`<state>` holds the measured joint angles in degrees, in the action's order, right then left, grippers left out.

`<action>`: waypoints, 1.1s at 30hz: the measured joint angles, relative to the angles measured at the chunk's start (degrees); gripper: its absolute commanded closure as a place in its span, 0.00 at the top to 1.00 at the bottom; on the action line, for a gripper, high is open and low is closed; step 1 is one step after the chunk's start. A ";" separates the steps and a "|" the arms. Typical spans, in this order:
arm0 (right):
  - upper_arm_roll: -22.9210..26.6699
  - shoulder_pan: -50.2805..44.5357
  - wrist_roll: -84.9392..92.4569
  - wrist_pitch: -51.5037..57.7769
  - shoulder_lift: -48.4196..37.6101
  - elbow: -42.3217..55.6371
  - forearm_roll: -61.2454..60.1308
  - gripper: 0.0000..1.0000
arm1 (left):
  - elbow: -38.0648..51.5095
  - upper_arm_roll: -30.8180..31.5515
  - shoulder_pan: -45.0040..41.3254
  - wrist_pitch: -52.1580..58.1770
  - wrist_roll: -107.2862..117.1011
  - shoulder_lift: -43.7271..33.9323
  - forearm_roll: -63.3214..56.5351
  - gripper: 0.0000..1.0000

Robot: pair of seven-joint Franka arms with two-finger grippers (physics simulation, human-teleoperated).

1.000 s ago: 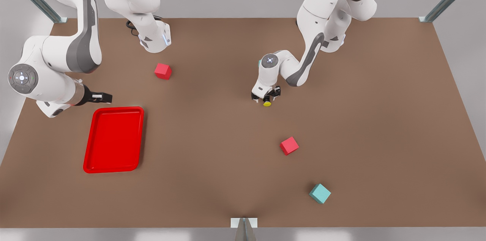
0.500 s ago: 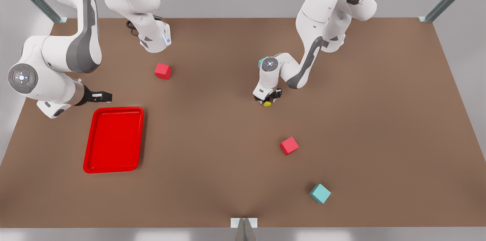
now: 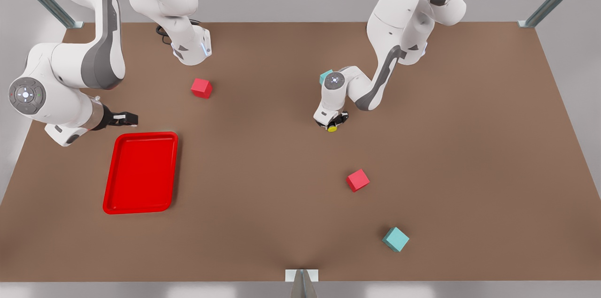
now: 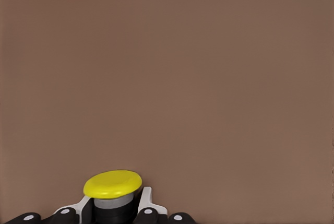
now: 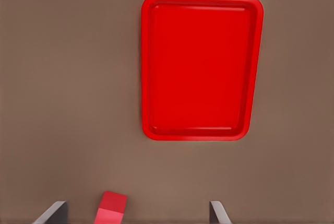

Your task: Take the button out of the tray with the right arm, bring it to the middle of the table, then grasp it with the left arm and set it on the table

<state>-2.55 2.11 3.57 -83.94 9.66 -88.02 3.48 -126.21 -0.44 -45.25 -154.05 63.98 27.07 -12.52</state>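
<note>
Found the right pincer point(image 3: 126, 119) spread wide and empty at the front view's left, hanging just past the far rim of the tray point(image 3: 145, 134), its arm bent low, waiting. Saw nothing in the tray. Noted a red cube point(image 3: 201, 87) farther back, well clear of both arms.

Found the left pincer point(image 3: 332, 124) near the middle of the table point(image 3: 469, 148), clenched on the button point(image 4: 112, 183), gripping the dark body with the yellow cap sticking out beyond the fingertips. Saw that arm folded sharply at the elbow, wrist pointed steeply down, very low over the tabletop. Could not tell whether the button already touched the surface.

Judged the main risk to be letting go too soon: dropped from any height, could have landed on the cap's edge and tipped or rolled. Judged a second risk in pressing lower: might have jammed the button into the table and twisted it in the grip. Expected no trouble from the other red cube point(image 3: 358, 180), well apart.
</note>
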 measured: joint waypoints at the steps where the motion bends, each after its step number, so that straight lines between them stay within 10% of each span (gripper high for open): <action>1: 0.00 0.00 0.06 0.00 0.00 -0.03 0.00 1.00 | 0.15 -0.04 0.08 0.17 0.01 -0.02 0.00 0.46; 16: 0.00 0.09 0.65 -0.03 0.00 -0.05 0.02 1.00 | 5.12 -3.27 0.61 3.81 0.16 -1.73 -2.07 0.45; 33: 0.00 0.10 0.96 -0.02 -0.01 -0.07 0.00 1.00 | 22.12 -3.48 -1.04 55.46 42.03 7.83 -31.51 0.46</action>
<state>-2.55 2.21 4.52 -83.95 9.65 -88.09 3.47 -104.09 -3.93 -46.29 -98.59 106.01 34.89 -44.02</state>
